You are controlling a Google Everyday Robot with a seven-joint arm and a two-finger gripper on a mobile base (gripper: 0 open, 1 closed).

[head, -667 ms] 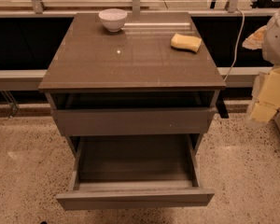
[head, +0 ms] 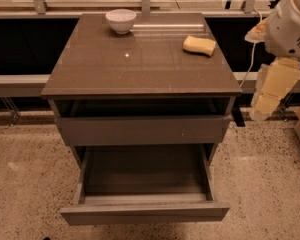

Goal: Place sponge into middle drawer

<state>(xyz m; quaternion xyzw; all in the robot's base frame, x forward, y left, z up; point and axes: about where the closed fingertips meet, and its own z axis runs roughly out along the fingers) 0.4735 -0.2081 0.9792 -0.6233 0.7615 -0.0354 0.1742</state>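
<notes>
The pale yellow sponge point(head: 199, 45) lies on the glossy brown top slab point(head: 140, 64) near its back right corner. The middle drawer point(head: 145, 211) is pulled far out below, its grey floor bare. My gripper point(head: 260, 110) hangs pointing down to the right of the cabinet, beyond the slab's right edge and higher than the sponge, touching nothing. It holds nothing that I can see.
A small white bowl point(head: 121, 20) stands at the back left of the slab. The drawer above point(head: 142, 130) is slightly ajar. A rail point(head: 20, 81) runs behind the cabinet. A white cable point(head: 252, 59) hangs at the right. The floor is speckled.
My arm and gripper have shifted a little to the left beside the cabinet. The sponge, bowl and drawers have not moved.
</notes>
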